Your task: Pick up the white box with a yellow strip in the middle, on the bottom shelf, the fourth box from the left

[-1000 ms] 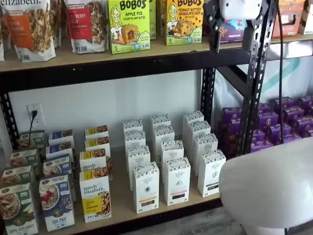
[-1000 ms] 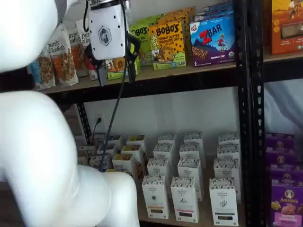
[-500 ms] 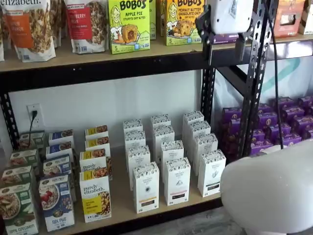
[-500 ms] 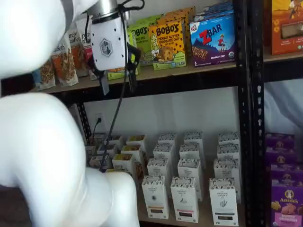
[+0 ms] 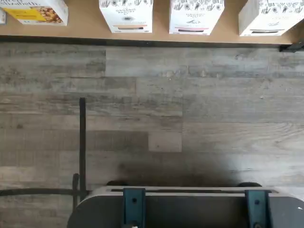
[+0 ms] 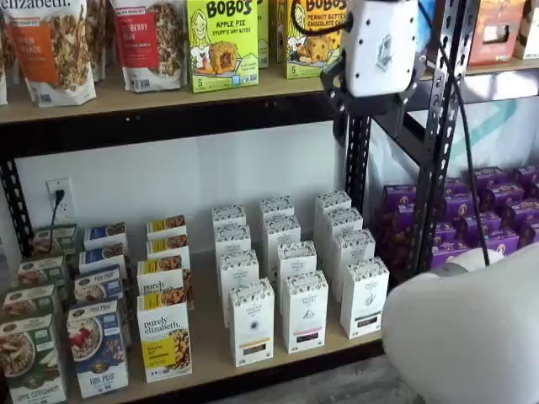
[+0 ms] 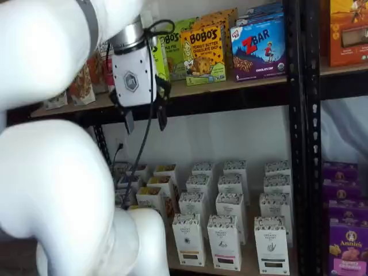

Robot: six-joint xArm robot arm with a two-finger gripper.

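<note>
The white box with a thin yellowish strip low on its front stands upright at the front of the bottom shelf, right of a purely elizabeth box. It also shows in the other shelf view as white box and in the wrist view as white box at the shelf's edge. My gripper hangs high up, level with the upper shelf board, far above that box. In a shelf view the gripper shows two black fingers with a plain gap and nothing between them.
Similar white cartons stand in rows right of and behind the target. Cereal boxes fill the shelf's left end. Black rack uprights stand at the right, with purple boxes beyond. Bobo's boxes sit on the upper shelf. Grey plank floor lies in front.
The gripper has come down from the top of the shelf views to the upper shelf board's level, drifting left in one view. Its fingers stay apart. The boxes have not moved.
</note>
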